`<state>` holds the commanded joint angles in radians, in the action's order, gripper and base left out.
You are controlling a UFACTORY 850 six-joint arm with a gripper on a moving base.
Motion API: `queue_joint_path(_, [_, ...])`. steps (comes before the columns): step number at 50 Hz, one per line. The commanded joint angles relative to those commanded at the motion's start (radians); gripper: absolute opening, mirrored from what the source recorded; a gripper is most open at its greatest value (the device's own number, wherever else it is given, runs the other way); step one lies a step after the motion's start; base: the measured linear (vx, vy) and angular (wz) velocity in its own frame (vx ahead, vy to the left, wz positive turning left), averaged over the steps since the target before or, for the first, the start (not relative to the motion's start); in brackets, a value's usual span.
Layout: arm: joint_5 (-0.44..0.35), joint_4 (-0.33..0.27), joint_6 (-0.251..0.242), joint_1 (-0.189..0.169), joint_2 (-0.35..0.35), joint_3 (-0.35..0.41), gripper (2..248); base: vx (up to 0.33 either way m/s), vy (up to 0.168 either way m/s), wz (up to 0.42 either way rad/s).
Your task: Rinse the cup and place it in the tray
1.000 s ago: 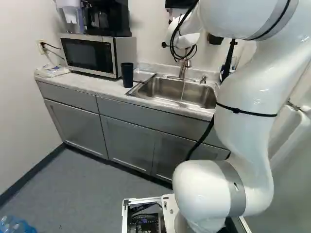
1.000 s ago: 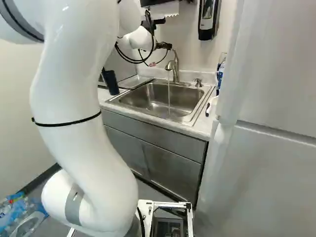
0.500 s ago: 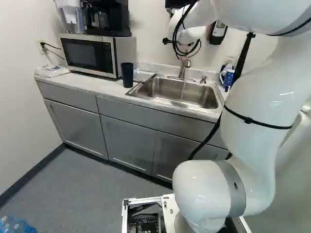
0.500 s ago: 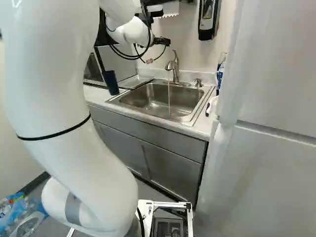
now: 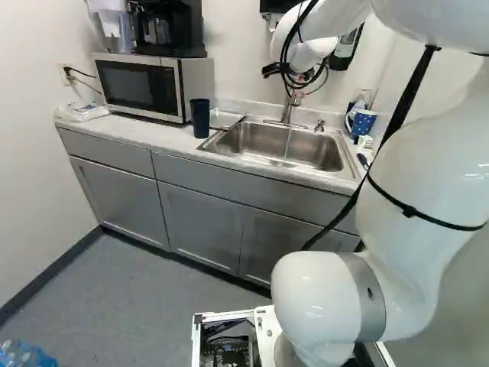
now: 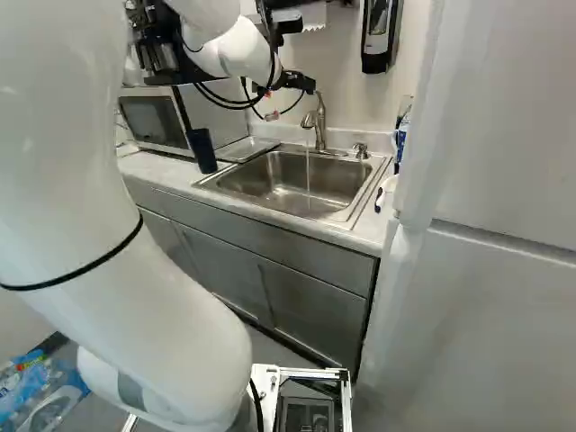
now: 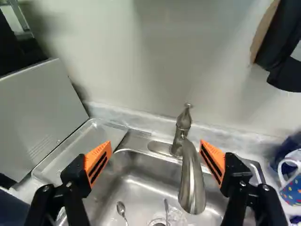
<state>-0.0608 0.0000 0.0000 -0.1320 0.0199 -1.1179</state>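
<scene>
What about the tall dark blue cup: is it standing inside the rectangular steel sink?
No, the cup stands on the pale mottled counter, between the boxy silver microwave and the sink.

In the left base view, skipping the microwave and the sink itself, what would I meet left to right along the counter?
White packet, dark cup, tray, faucet, small metal fixture, blue mug.

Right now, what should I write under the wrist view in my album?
Open claw facing the faucet, with a spoon lying in the sink.
</scene>
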Motion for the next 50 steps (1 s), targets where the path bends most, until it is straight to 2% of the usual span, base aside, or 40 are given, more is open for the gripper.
queue_joint_path(15, [0.136, 0.0, 0.0, -0.023, 0.06, 0.058, 247, 0.0, 0.0, 0.0])
queue_joint_path(42, [0.419, 0.0, 0.0, -0.024, 0.068, 0.066, 247, 0.0, 0.0, 0.0])
queue_joint_path(50, [0.428, 0.0, 0.0, -0.024, 0.068, 0.066, 247, 0.0, 0.0, 0.0])
